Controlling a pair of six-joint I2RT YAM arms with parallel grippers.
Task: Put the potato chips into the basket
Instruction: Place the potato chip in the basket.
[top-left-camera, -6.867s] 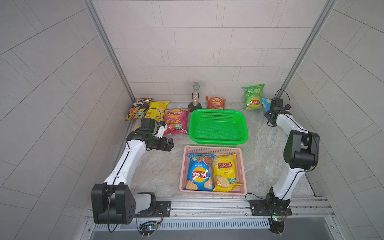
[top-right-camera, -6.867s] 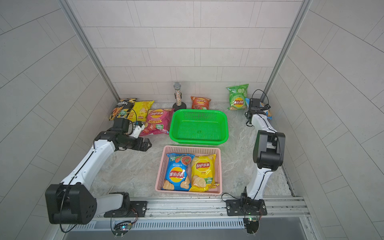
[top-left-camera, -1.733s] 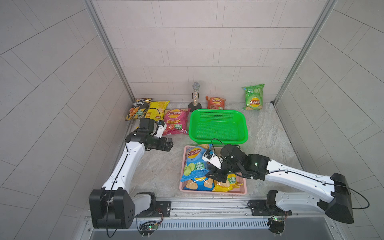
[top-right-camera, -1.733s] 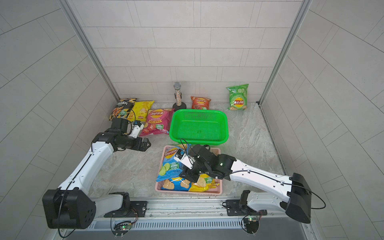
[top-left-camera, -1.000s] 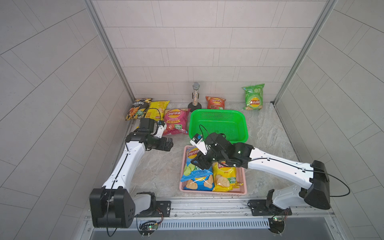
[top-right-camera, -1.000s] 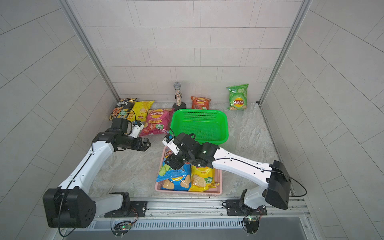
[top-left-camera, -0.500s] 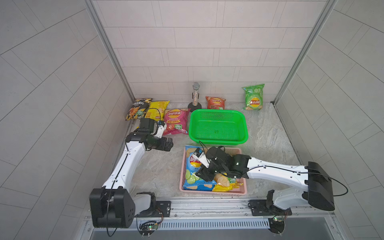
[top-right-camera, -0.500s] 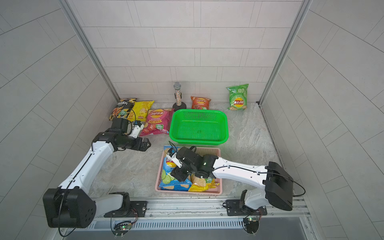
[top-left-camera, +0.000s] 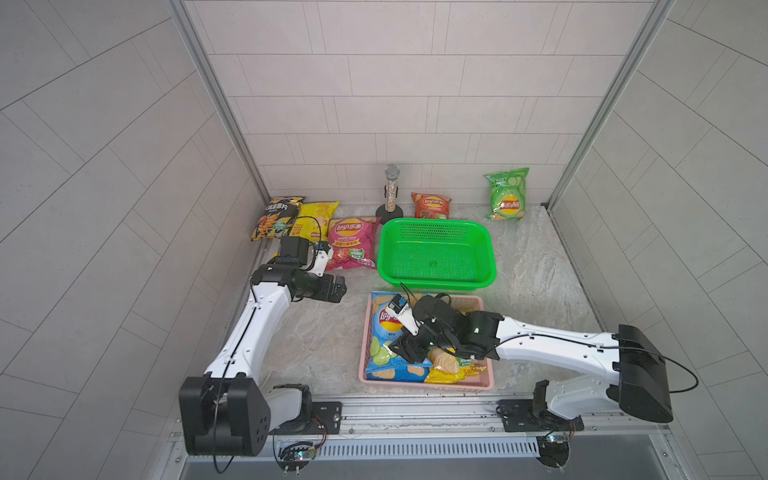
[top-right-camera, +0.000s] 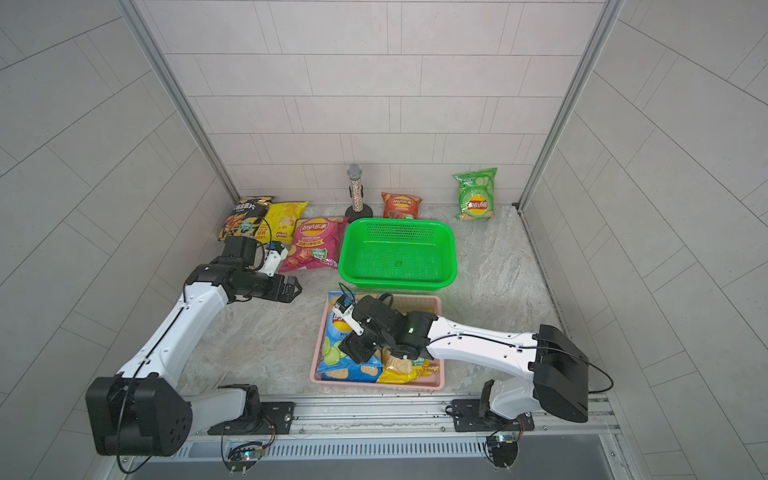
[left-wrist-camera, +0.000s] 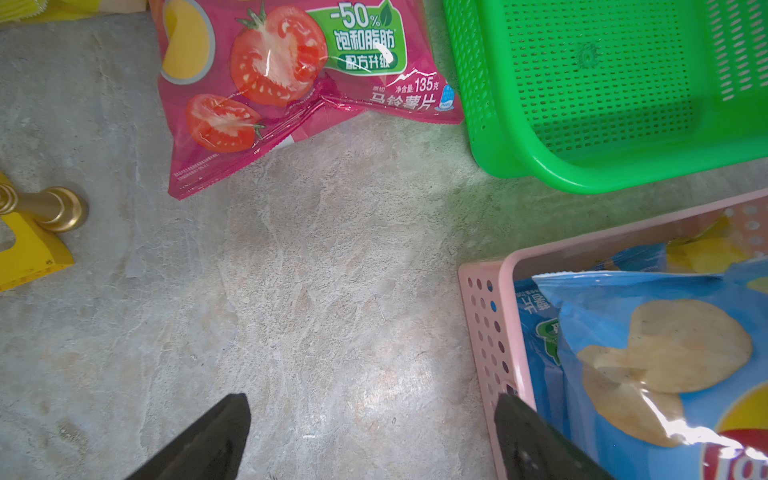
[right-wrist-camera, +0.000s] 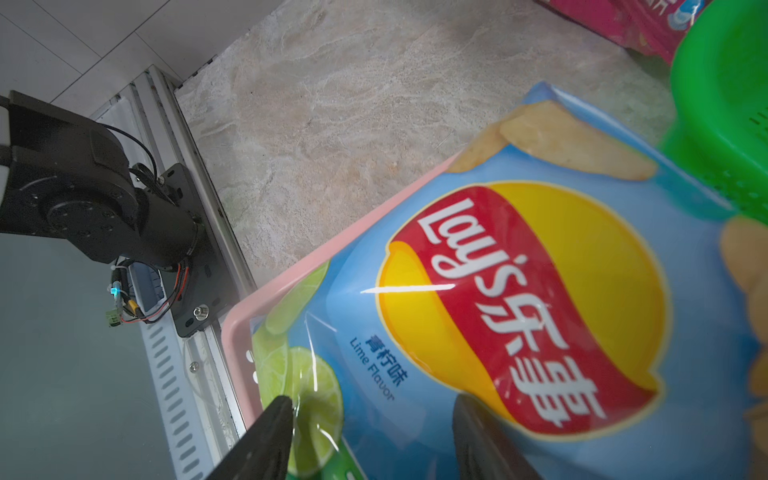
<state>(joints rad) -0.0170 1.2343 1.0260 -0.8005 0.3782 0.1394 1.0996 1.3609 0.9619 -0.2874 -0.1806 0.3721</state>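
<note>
Three bags lie in the pink basket (top-left-camera: 428, 384) in both top views, lime Lay's bag (top-left-camera: 384, 332) topmost, right gripper (top-left-camera: 409, 351) on it; left gripper (top-left-camera: 338, 291) hovers over bare marble table (top-left-camera: 316, 332) beside the magenta tomato bag (top-left-camera: 351, 245), empty green basket (top-left-camera: 436, 283) just behind the pink one. Left wrist: jaws wide, nothing between. Right wrist: fingers (right-wrist-camera: 266, 440) part-way apart against the lime bag's film, gripping or loose I cannot tell. Best: open fully, rise straight, clear the rim. At the back wall, four more bags (top-left-camera: 505, 195) and a microphone stand (top-left-camera: 390, 195).

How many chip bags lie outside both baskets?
5: black bag and yellow bag in the far left corner, magenta bag beside the green basket, red-orange bag behind it, green bag against the back wall. None appears hidden.
</note>
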